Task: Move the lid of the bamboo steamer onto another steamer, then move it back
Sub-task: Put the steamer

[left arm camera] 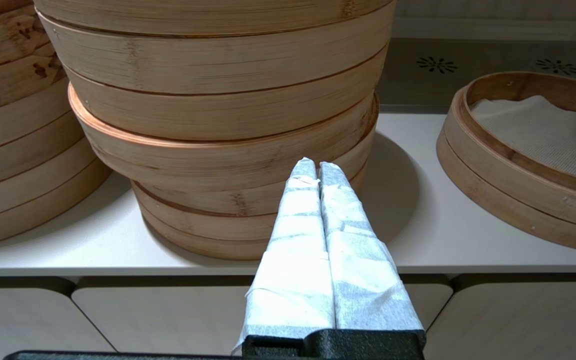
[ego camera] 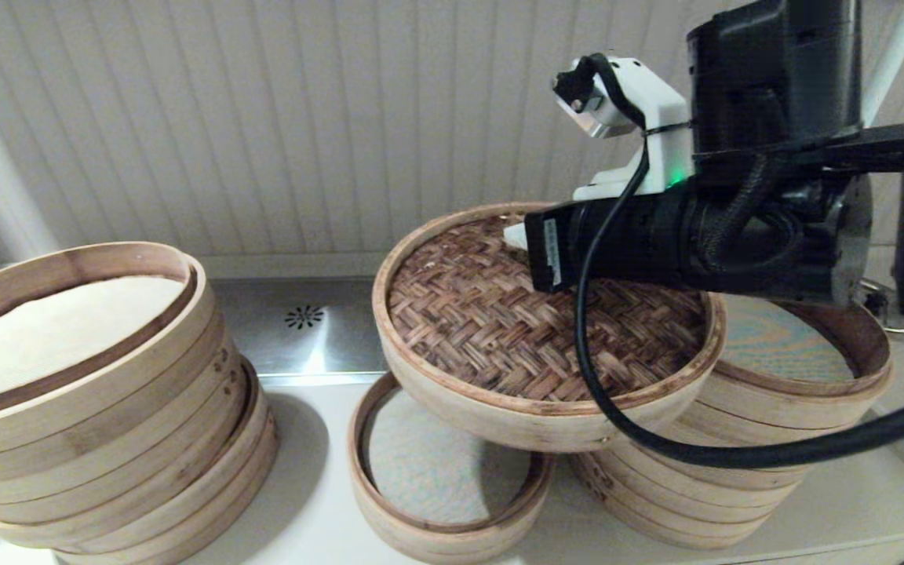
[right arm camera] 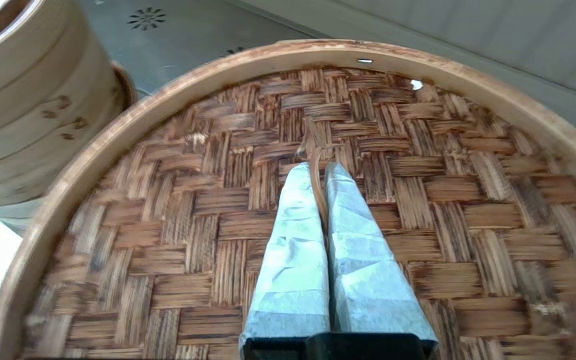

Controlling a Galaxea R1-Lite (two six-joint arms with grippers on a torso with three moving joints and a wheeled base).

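One bamboo steamer lid [ego camera: 530,329], airborne and tilted, hangs above the single steamer tray [ego camera: 444,502]; right gripper [right arm camera: 318,167] pinches its woven centre loop. Advice: level first, lower centred. Left gripper [left arm camera: 316,167] closed, parked.

I count one bamboo steamer lid [ego camera: 546,329], woven top up; one single low steamer tray [ego camera: 444,502] with a whitish cloth liner; two stacks of steamer tiers in the head view, a leaning stack on the left [ego camera: 99,408] and a second stack on the right [ego camera: 781,424] partly behind the lid; the left wrist view shows one further stack [left arm camera: 13,125] at its edge, so three stacks in all; two sunburst drain marks [left arm camera: 435,64] on the steel strip; two grippers, the left gripper [left arm camera: 318,167] and the right gripper [right arm camera: 318,170].
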